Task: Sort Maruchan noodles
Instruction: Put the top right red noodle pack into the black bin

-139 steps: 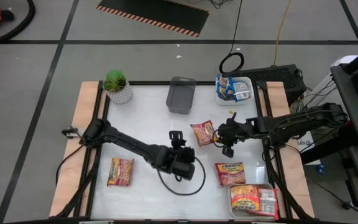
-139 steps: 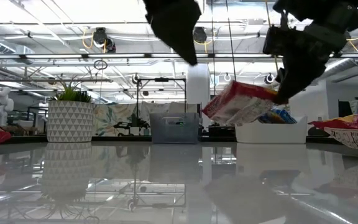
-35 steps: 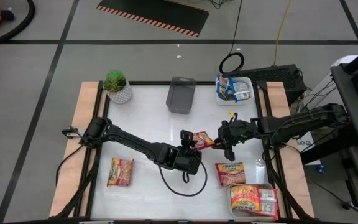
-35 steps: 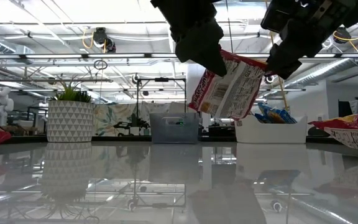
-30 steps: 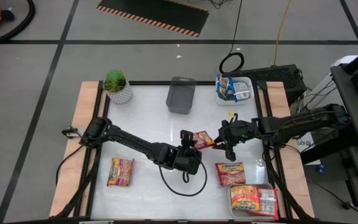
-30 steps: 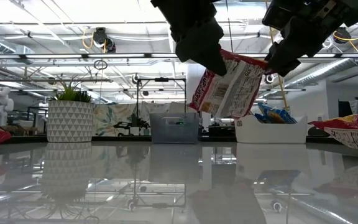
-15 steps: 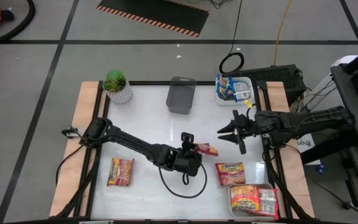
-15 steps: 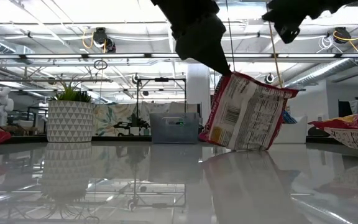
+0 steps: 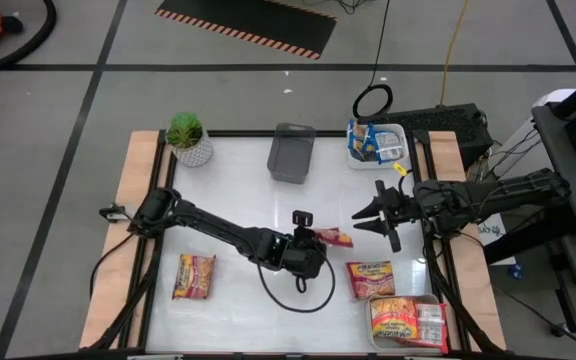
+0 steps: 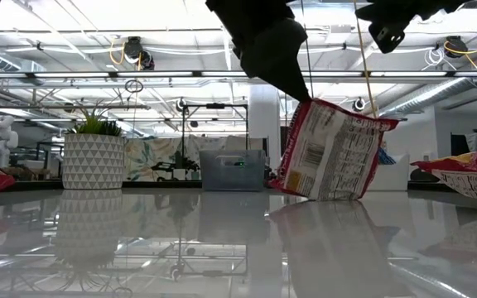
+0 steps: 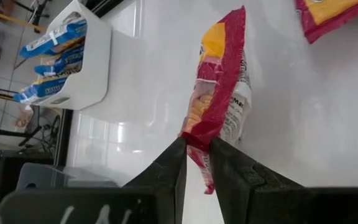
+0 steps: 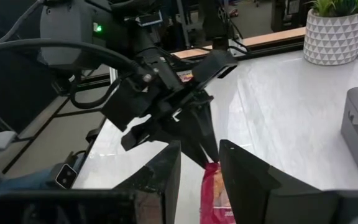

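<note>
A red-and-yellow Maruchan noodle packet (image 10: 334,149) hangs upright over the middle of the table, held by my left gripper (image 9: 316,238). In the high view I see it edge-on (image 9: 336,238). My right gripper (image 9: 366,213) hovers open to the packet's right, raised and apart from it. An orange packet (image 9: 370,278) lies flat at the near right. Another packet (image 9: 195,276) lies flat at the near left. Blue packets fill the white tray (image 9: 400,158). My left gripper pinches the packet's sealed top edge (image 11: 197,132) between its two fingers, at the upper corner (image 10: 306,101). The fingers slant down from the table's left. The packet hangs below them, upright, with its lower edge (image 10: 313,195) at the tabletop; whether it touches I cannot tell.
A grey tray (image 9: 291,152) and a potted plant (image 9: 189,138) stand along the far edge. A tray with red and orange packets (image 9: 405,320) sits at the near right corner. Bare tabletop lies between the plant and the near-left packet.
My right gripper has drawn back from the packet toward the table's right edge and risen. The packet, earlier tilted between both grippers, has swung down and now hangs upright from my left gripper, its lower edge at the tabletop.
</note>
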